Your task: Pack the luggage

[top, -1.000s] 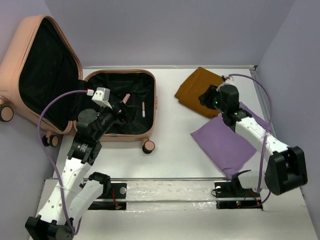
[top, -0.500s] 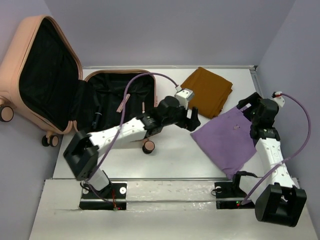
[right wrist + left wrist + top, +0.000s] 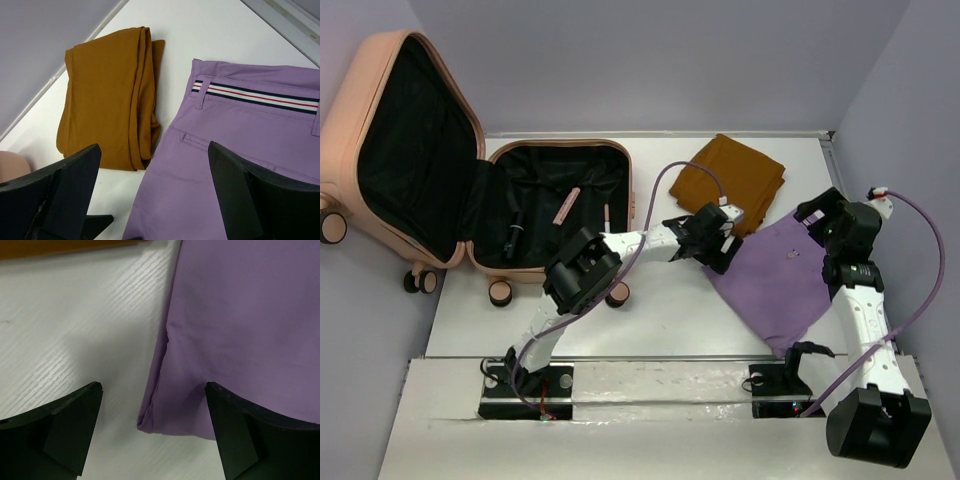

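Note:
The peach-pink luggage lies open at the left, its lid propped against the wall, with a few small items on the black lining. A folded purple cloth lies at the right, and a mustard-brown cloth lies behind it. My left gripper is open and low, astride the purple cloth's left corner, with nothing held. My right gripper is open and empty above the purple cloth's far edge, next to the mustard cloth.
Inside the suitcase lie a black pen-like item, a pink stick and a small pale stick. The left arm stretches across the table's middle. Walls close in at the back and right.
My left arm has swung from the suitcase rightward to the purple cloth's left corner. My right gripper has pulled back from the mustard cloth to the purple cloth's far right.

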{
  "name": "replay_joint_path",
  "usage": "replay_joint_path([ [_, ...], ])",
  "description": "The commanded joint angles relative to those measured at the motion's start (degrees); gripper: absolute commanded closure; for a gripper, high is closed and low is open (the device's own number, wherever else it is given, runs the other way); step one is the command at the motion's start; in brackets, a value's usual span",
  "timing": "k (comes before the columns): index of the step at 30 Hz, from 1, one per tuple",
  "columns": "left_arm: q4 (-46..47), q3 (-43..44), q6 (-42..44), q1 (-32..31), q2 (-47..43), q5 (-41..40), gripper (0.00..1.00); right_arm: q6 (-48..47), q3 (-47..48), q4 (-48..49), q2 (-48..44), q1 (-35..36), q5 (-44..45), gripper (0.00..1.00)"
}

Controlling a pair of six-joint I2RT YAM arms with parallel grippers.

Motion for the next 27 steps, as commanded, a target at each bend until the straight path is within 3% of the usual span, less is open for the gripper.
replay_joint_path([
  [1, -1.47, 5.73, 3.31, 0.55, 2.32, 6.26, 0.04, -0.45, -0.78, -0.79, -0.31, -0.51, 0.15, 0.05],
  [7, -3.49, 9.6, 2.87, 0.64, 9.27, 12.43, 0.15, 1.48, -3.42, -0.79, -0.75, -0.51, 2.17, 0.04],
  [12, -2.0, 8.56, 1.38, 0.64, 11.04, 16.03, 0.34, 2.19, -6.58, -1.93, 0.83, -1.64, 9.1, 0.01],
  [15, 0.98, 5.4, 0.06, 0.64, 9.72, 18.22, 0.47, 4.2, -8.87, -4.91, -2.23, -3.48, 19.54, 0.0],
  [19, 5.55, -0.05, -1.7, 0.73, 7.79, 19.89, 0.63, 6.22, -10.89, -7.11, -4.88, -5.69, 23.87, 0.0],
  [21, 9.42, -3.12, -2.75, 0.82, 6.82, 21.21, 0.67, 6.32, -11.24, -7.29, -4.54, -8.67, 23.01, 0.0],
  [25, 15.92, -9.72, -5.3, 1.61, 3.75, 22.53, 0.9, 7.11, -11.16, -7.12, 1.94, -18.75, 14.58, 0.0],
  [27, 17.15, -11.83, -5.39, 1.7, 2.86, 22.01, 0.94, 7.02, -10.9, -6.16, 4.68, -20.89, 10.55, 0.0],
])
